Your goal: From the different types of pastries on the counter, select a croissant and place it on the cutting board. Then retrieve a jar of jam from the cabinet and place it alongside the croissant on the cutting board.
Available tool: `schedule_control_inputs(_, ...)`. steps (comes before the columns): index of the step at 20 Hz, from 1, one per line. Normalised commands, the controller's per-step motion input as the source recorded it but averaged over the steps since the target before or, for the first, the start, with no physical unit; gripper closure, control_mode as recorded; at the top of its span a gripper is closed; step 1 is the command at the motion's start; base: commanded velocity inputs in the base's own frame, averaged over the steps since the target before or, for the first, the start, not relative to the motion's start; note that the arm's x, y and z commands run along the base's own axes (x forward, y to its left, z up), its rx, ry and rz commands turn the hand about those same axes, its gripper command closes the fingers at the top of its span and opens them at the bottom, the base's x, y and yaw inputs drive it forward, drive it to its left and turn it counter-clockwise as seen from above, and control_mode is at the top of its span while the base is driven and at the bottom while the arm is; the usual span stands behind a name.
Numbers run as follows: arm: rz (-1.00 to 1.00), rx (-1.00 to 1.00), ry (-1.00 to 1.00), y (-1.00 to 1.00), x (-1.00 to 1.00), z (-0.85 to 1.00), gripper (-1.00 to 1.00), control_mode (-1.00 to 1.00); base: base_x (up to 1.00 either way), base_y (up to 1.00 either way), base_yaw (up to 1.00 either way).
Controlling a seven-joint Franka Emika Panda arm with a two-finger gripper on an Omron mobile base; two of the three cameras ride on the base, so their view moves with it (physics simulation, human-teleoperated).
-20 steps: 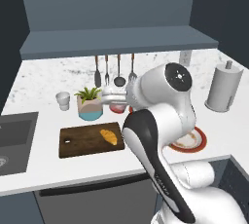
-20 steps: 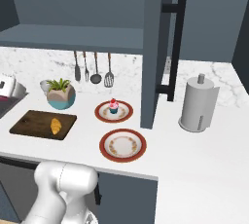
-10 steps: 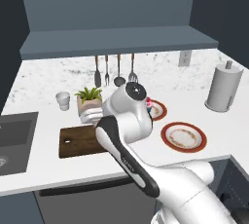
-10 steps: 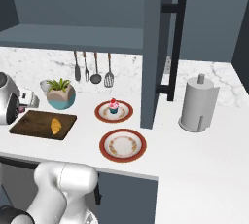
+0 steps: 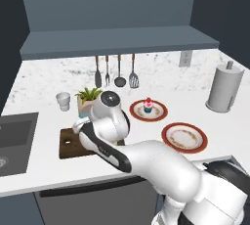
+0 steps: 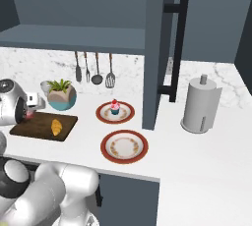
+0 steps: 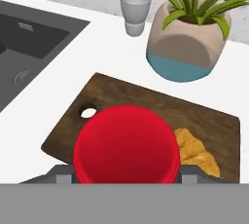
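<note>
In the hand view the jar of jam [image 7: 125,149] shows as a round red top, and my gripper [image 7: 125,173] is shut on it with a dark fingertip at each side. It hangs over the left half of the dark brown cutting board [image 7: 146,106], beside the board's small hole [image 7: 87,112]. The golden croissant [image 7: 197,152] lies on the board just right of the jar. From the right base view the croissant [image 6: 56,127] rests on the cutting board [image 6: 37,124], with my gripper [image 6: 28,114] at the board's far left end. The pink-frosted cupcake [image 5: 148,104] sits on a plate.
A potted plant [image 7: 187,47] and a white cup [image 7: 135,11] stand just behind the board, and a sink [image 7: 29,43] lies to its left. An empty orange-rimmed plate [image 6: 124,147], a paper towel roll [image 6: 199,104] and the open cabinet door [image 6: 155,48] are to the right.
My arm has swung left and down from beside the plant to over the cutting board, carrying the jar with it. The croissant and plates have not moved.
</note>
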Motion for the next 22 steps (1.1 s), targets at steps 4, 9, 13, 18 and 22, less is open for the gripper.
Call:
schedule_control_inputs(4, 0.0, 0.03, 0.0, 0.0, 0.61, -0.46, 1.0, -1.0, 0.0, 0.0, 0.0)
schedule_control_inputs(9, 0.0, 0.0, 0.0, 0.18, 0.33, -0.46, 1.0, -1.0, 0.0, 0.0, 0.0)
schedule_control_inputs(13, 0.0, 0.0, 0.0, 0.18, 0.06, -0.18, 1.0, -1.0, 0.0, 0.0, 0.0)
schedule_control_inputs(18, 0.0, 0.0, 0.0, 0.0, 0.0, -0.01, 1.0, -1.0, 0.0, 0.0, 0.0)
schedule_control_inputs(22, 0.0, 0.0, 0.0, 0.0, 0.0, -0.17, 1.0, -1.0, 0.0, 0.0, 0.0)
